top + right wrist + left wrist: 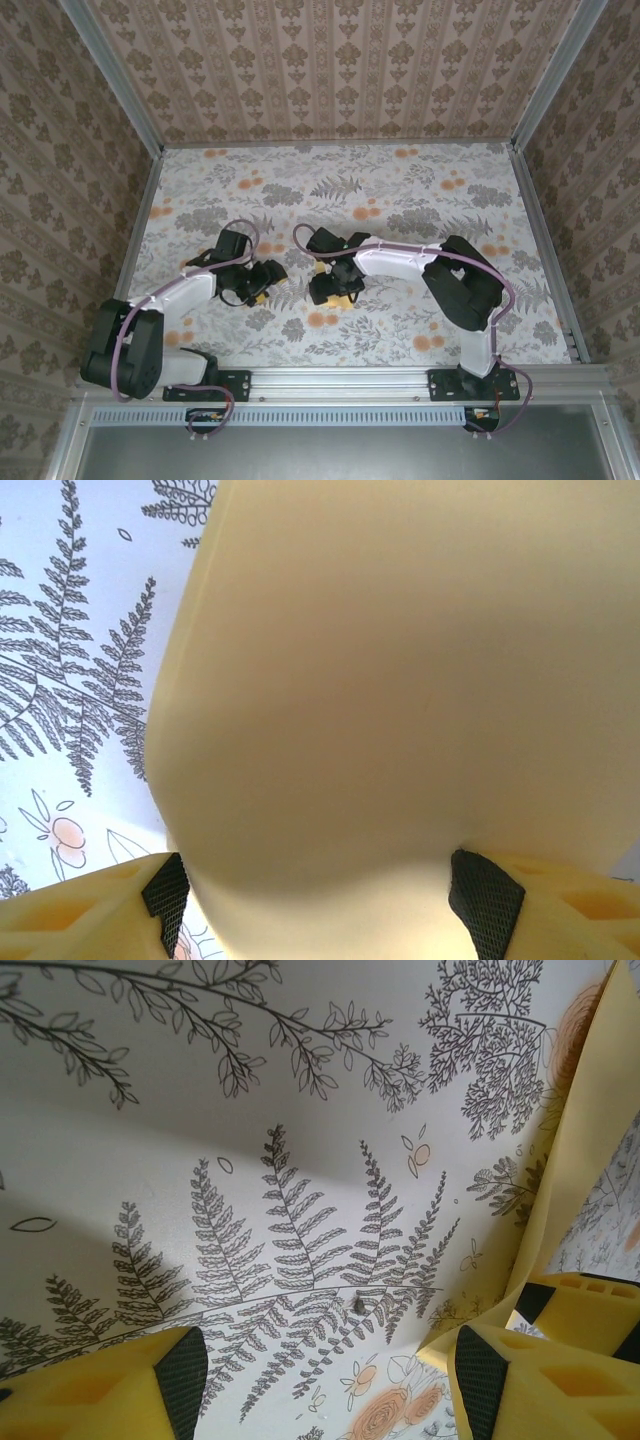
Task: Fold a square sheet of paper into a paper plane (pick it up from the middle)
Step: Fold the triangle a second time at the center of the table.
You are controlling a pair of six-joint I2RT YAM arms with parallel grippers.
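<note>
The yellow-orange square sheet of paper (400, 680) bulges in a smooth curve right in front of my right gripper (330, 890). It spans the gap between the two wide-apart pads and touches the right pad (485, 900). In the left wrist view an edge of the same sheet (590, 1110) rises at the right. My left gripper (320, 1380) is open low over the printed cloth, with nothing between its fingers. From above, the left gripper (268, 285) and right gripper (335, 290) sit close together at mid-table, covering most of the paper. No finished paper plane shape is visible.
The table is covered by a grey floral cloth (420, 200) with orange flower blotches. Patterned walls with metal rails (540, 230) stand on three sides. A yellow finger of the other gripper (580, 1295) sits close to the right of my left gripper.
</note>
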